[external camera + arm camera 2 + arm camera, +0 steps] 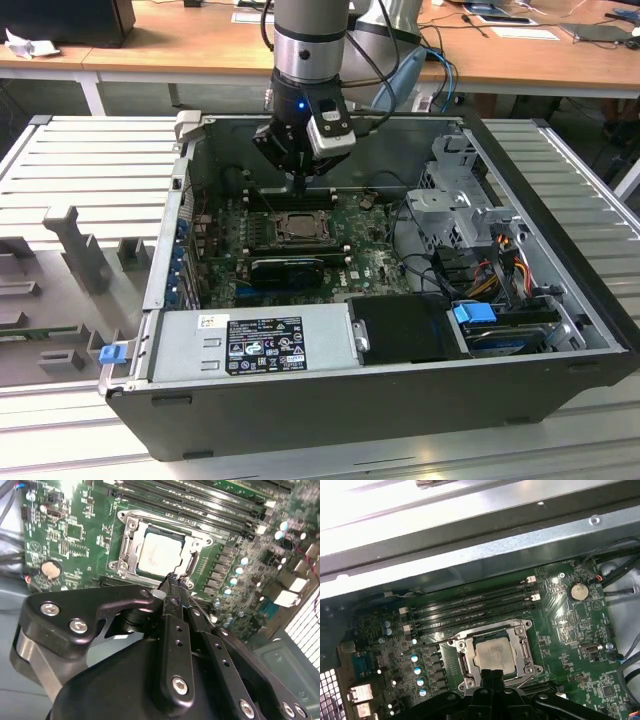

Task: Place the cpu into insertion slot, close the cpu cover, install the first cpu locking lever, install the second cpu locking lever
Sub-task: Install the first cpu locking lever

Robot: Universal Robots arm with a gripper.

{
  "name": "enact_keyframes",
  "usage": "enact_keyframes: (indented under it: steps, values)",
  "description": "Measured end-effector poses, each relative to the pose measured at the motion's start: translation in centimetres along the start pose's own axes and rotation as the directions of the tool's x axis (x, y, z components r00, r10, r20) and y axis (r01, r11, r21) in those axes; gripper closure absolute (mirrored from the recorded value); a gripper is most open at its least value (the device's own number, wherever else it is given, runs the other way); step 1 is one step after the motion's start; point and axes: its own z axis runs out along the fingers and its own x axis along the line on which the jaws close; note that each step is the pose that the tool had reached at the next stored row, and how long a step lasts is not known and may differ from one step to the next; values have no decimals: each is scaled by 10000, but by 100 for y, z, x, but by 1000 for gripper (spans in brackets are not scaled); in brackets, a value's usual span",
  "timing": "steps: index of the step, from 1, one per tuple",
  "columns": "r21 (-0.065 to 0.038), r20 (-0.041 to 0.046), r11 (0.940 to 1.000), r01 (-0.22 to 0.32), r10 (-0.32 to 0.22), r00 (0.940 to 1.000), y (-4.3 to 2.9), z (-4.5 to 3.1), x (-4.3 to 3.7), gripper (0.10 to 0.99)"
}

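Open computer case [330, 410] on a ribbed grey metal bed [90, 150], wooden worktop [180, 50] beyond on the far side; green motherboard [225, 250] lying flat inside. Near the board's middle, the insertion slot [121, 566], metal-rimmed, with the cpu [159, 555] seated in it, pale silvery top showing in both wrist views. Around the chip, the cpu cover [461, 661], lying flat as a frame, chip visible through its square opening; position of the locking levers impossible to tell. Over the slot, the gripper [299, 186] on the arm [310, 40], pointing down into the case; jaws clenched together, nothing visibly held, tips lined up with the slot's rim in both wrist views, touching or apart impossible to tell. Far of the slot, long black memory slots [470, 611] in a row; round silver coin cell [578, 591] off to one side. Near of the slot, long black graphics card [288, 268]; nearer still, grey power supply [255, 340] with a label. Toward the exterior view's right, metal drive cage [455, 195] and bundled cables [495, 255]; at the exterior view's left near corner, blue latch [113, 352]
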Motion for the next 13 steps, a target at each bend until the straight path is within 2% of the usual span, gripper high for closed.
enact_keyframes:
  steps: [3,6,8,9,13]
  values:
    - [9,-10,9983,587,-587,9983,0,1,0,980]
    - [18,-21,9932,1162,-1162,9932,0,2,0,980]
    - [24,-29,9874,1584,-1584,9874,0,2,0,980]
    - [29,-36,9810,1938,-1938,9810,0,3,0,980]
    - [38,-51,9646,2637,-2637,9646,0,4,0,980]
